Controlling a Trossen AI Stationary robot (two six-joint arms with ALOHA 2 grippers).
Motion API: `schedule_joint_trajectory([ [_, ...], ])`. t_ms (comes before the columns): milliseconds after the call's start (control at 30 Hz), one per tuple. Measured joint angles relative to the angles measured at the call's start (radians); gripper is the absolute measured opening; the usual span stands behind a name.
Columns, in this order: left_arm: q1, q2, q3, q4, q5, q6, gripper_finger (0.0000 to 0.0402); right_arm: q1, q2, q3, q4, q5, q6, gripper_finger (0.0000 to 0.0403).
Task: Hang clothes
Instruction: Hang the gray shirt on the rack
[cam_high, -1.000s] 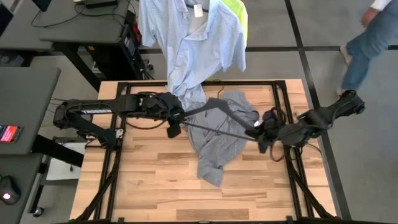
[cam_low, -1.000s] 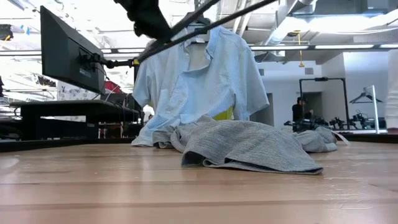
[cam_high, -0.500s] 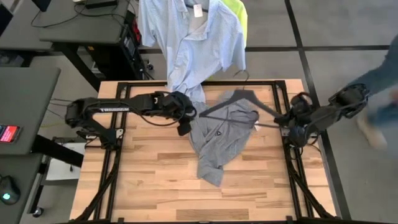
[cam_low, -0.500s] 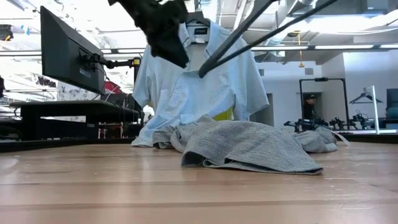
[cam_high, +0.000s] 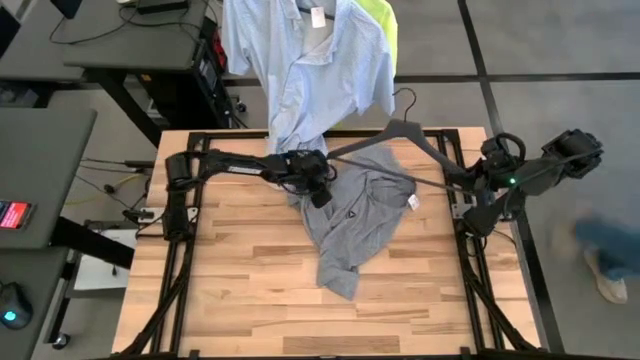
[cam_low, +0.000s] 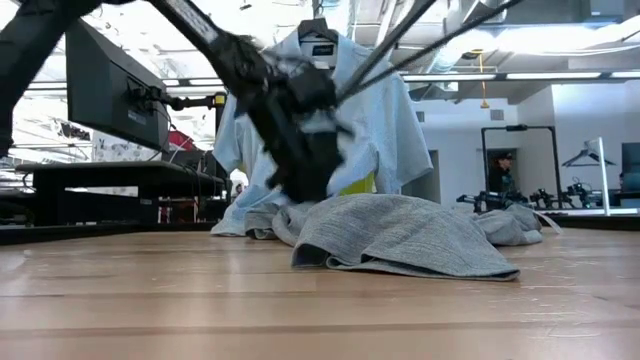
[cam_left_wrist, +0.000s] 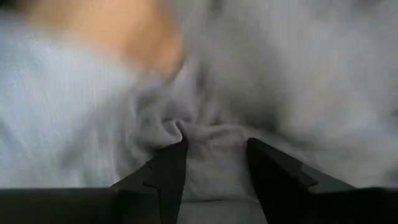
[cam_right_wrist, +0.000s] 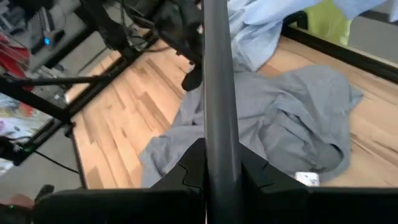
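Observation:
A grey T-shirt (cam_high: 360, 215) lies crumpled on the wooden table (cam_high: 250, 290). My left gripper (cam_high: 320, 192) is low over the T-shirt's far left part. It is open, with a bunched fold of grey cloth (cam_left_wrist: 211, 140) between its fingers. My right gripper (cam_high: 470, 188), at the table's right edge, is shut on a dark triangular hanger (cam_high: 395, 135) held in the air over the T-shirt. A pale blue shirt (cam_high: 310, 70) hangs beyond the far edge with its hem on the table. Behind it a neon-yellow T-shirt (cam_high: 385, 25) shows. My left gripper has its open fingers (cam_left_wrist: 168, 171) on either side of the fold in the grey T-shirt, slanting down from the left. I cannot tell whether they touch the cloth. My right gripper pinches the hanger's right end (cam_right_wrist: 214, 146) between its two fingers. The bar runs on from between them, along the fingers. The hanger is lifted clear, reaching left over the T-shirt with its hook (cam_high: 405, 100) toward the far edge.
A black frame (cam_high: 450, 150) runs around the table top. The near half is bare wood (cam_high: 280, 310) around the T-shirt. A desk with a monitor (cam_low: 110, 90) stands at the far left. A person (cam_high: 605, 260) walks past on the floor at the right.
My left gripper has swung down and to the right onto the grey T-shirt's far left part, staying open. My right gripper has drawn back toward the right edge and risen with the hanger. The hanger has moved right and toward the far edge and turned, so its hook now shows.

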Motion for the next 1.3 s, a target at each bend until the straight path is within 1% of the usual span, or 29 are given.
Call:
schedule_joint_trajectory([
  [67, -0.028, 0.011, 0.0, -0.112, 0.008, -0.014, 0.0153, 0.0, 0.0, 0.0, -0.007, -0.004, -0.006, 0.0025],
  [167, -0.109, 0.001, -0.008, -0.249, -0.002, -0.062, 0.0153, 0.0, 0.0, -0.001, -0.009, -0.006, -0.022, 0.0025],
  [267, -0.222, -0.043, -0.014, -0.35, 0.023, -0.198, 0.0153, 0.0, 0.0, -0.001, -0.018, -0.006, -0.028, 0.0025],
  [367, -0.352, -0.094, -0.022, -0.373, 0.094, -0.426, 0.0153, 0.0, 0.0, -0.001, -0.033, -0.005, -0.031, 0.0025],
  [433, -0.435, -0.122, -0.023, -0.281, 0.153, -0.553, 0.0153, 0.0, 0.0, -0.001, -0.037, -0.005, -0.039, 0.0025],
  [467, -0.468, -0.137, -0.019, -0.226, 0.172, -0.576, 0.0153, 0.0, 0.0, -0.001, -0.036, -0.004, -0.048, 0.0025],
  [500, -0.496, -0.153, -0.01, -0.206, 0.17, -0.585, 0.0153, 0.0, 0.001, -0.001, -0.036, -0.004, -0.055, 0.0025],
  [533, -0.511, -0.168, 0.005, -0.214, 0.143, -0.587, 0.0153, 0.0, 0.001, -0.001, -0.038, -0.004, -0.058, 0.0025],
  [600, -0.507, -0.194, 0.049, -0.284, 0.077, -0.532, 0.0153, 0.0, 0.001, -0.001, -0.037, -0.004, -0.068, 0.0025],
  [667, -0.471, -0.217, 0.101, -0.354, 0.02, -0.464, 0.0153, 0.0, 0.002, -0.001, -0.041, -0.004, -0.072, 0.0025],
  [700, -0.447, -0.225, 0.123, -0.37, 0.001, -0.432, 0.0153, 0.0, 0.001, -0.001, -0.042, -0.004, -0.072, 0.0025],
  [767, -0.4, -0.233, 0.155, -0.353, -0.022, -0.366, 0.0153, 0.0, 0.001, -0.001, -0.042, -0.002, -0.075, 0.0025],
  [867, -0.331, -0.215, 0.155, -0.236, -0.018, -0.288, 0.0153, 0.0, 0.007, -0.001, -0.042, -0.002, -0.083, 0.0025],
  [967, -0.277, -0.158, 0.154, -0.093, -0.016, -0.283, 0.0153, 0.0, 0.015, -0.001, -0.042, -0.002, -0.097, 0.0025],
  [1067, -0.259, -0.086, 0.159, 0.032, -0.006, -0.278, 0.0153, 0.0, 0.018, -0.002, -0.045, -0.002, -0.099, 0.0025],
  [1200, -0.264, -0.039, 0.186, 0.001, 0.009, -0.204, 0.0153, 0.0, 0.018, -0.002, -0.046, 0.0, -0.099, 0.0025],
  [1300, -0.262, -0.049, 0.198, -0.128, 0.003, -0.149, 0.0153, 0.0, 0.017, 0.001, -0.046, 0.002, -0.099, 0.0025],
])
